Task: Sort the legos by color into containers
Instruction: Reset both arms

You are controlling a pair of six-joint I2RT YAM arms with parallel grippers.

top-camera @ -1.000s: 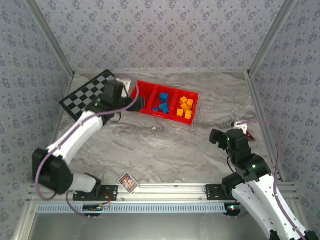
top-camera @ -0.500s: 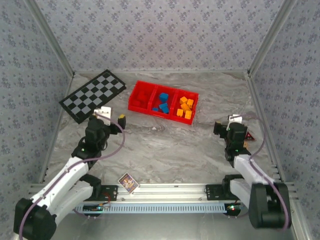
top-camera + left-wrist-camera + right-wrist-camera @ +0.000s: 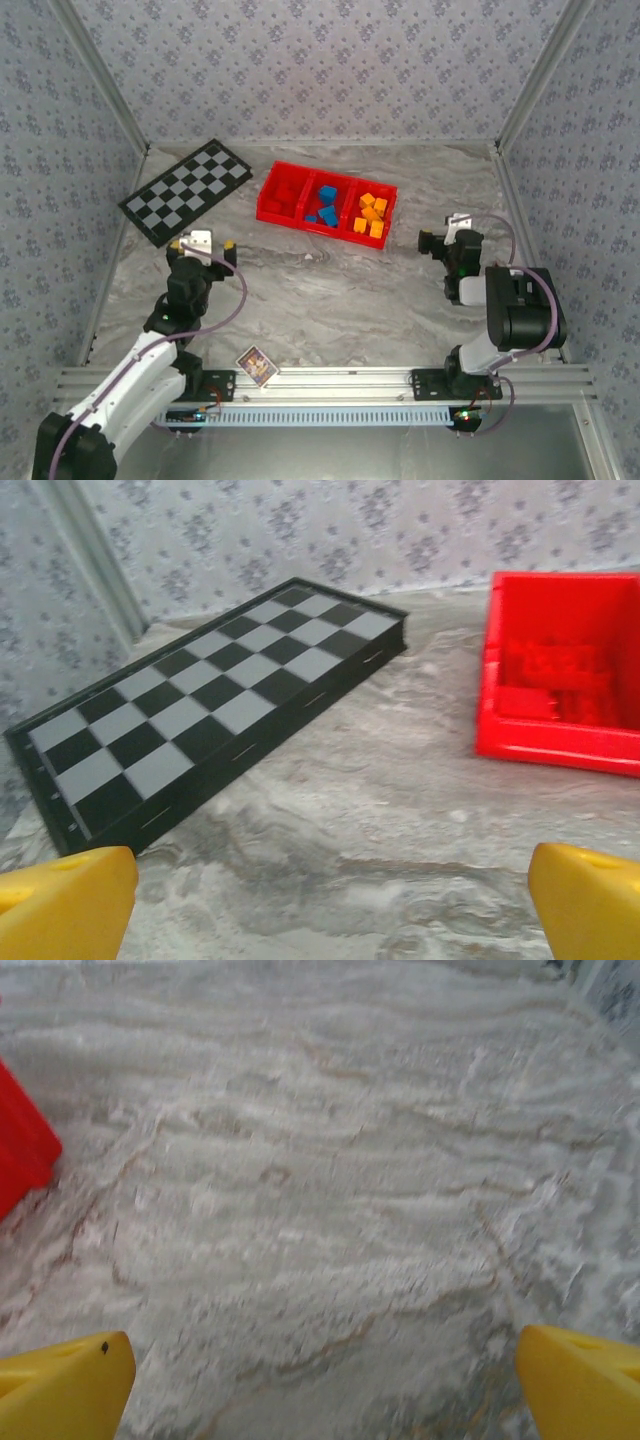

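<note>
**Top external:** The tray (image 3: 320, 233) sits at the far centre of the desk (image 3: 330, 300). Red legos (image 3: 283, 196) fill the compartment nearest the checkered board (image 3: 185, 190), blue legos (image 3: 325, 206) the middle and orange legos (image 3: 372, 216) the far one. With 1 colour per compartment, sorting appears complete. The left gripper (image 3: 204, 244) and right gripper (image 3: 440, 238) sit well apart from the tray, both wide and empty.

**Left wrist:** The jaws are spread. The board and the tray's red-filled compartment lie ahead.

**Right wrist:** The jaws are spread over bare desk, with a tray corner at the edge.
</note>
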